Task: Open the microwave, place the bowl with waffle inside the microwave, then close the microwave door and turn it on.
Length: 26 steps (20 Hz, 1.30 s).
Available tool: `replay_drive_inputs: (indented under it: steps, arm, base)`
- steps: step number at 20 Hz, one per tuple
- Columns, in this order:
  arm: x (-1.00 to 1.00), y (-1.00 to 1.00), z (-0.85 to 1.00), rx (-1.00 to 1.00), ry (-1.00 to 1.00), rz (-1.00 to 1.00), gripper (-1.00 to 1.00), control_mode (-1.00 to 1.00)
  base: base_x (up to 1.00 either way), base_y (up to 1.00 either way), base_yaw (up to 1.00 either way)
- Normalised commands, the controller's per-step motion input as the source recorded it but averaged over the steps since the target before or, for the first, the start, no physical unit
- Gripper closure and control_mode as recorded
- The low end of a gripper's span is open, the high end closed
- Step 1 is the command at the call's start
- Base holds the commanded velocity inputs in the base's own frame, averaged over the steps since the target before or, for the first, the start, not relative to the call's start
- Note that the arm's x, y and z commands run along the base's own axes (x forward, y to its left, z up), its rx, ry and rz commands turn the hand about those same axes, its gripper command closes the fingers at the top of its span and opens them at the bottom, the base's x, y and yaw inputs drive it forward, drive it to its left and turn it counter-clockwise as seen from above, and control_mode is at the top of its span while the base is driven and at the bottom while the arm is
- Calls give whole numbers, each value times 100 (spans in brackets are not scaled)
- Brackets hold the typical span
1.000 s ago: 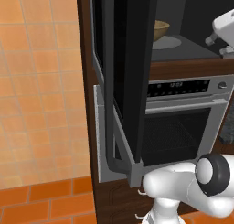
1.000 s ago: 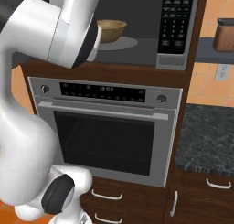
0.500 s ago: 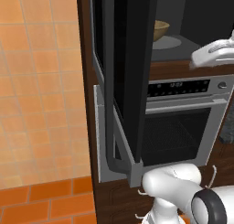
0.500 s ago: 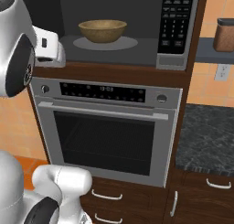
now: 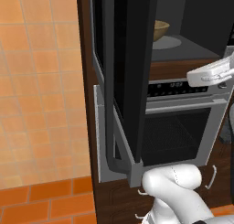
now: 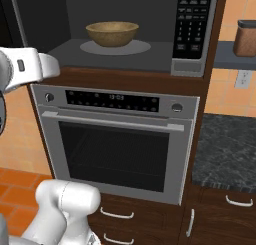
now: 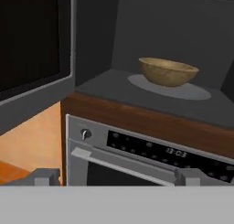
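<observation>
The microwave (image 6: 107, 51) stands open, its dark cavity in plain sight. A tan bowl (image 6: 112, 33) rests on the grey turntable inside; the same bowl (image 7: 168, 71) appears in the hand view, and the waffle is hidden by its rim. The microwave door (image 5: 132, 72) is swung wide out to the left, black glass edged in grey. My gripper (image 7: 117, 178) is open and empty, out in front of the cavity's left lower corner, apart from the bowl. Its white hand (image 6: 30, 66) hangs just left of the opening.
The microwave's keypad (image 6: 192, 29) sits to the right of the cavity. Below is a silver oven (image 6: 115, 144) with a display strip and bar handle. A dark stone counter (image 6: 225, 144) and a brown jar (image 6: 246, 38) lie to the right. Orange tiles (image 5: 41, 81) cover the left wall.
The arm has swung out of the microwave, down and to the left, so the bowl now shows fully. The bowl stays on the turntable. The jaws stay open.
</observation>
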Motion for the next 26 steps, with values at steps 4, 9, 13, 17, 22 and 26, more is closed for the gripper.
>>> replay_drive_inputs:
  steps: [4,9,13,17,22,26]
  arm:
    - [-51,0,29,-1,-11,-7,-100,-100]
    - [-44,0,23,4,-19,-2,-100,-100]
    - [-46,16,-1,4,-18,-2,-100,-100]
    - [-13,1,-1,0,-3,-15,-100,-100]
    - [-32,12,0,-1,-2,-16,-100,-100]
    - [-73,18,0,0,-14,-11,-100,-100]
  base:
    - [0,0,0]
    - [0,0,0]
    - [0,0,0]
    - [0,0,0]
    - [0,0,0]
    - [0,0,0]
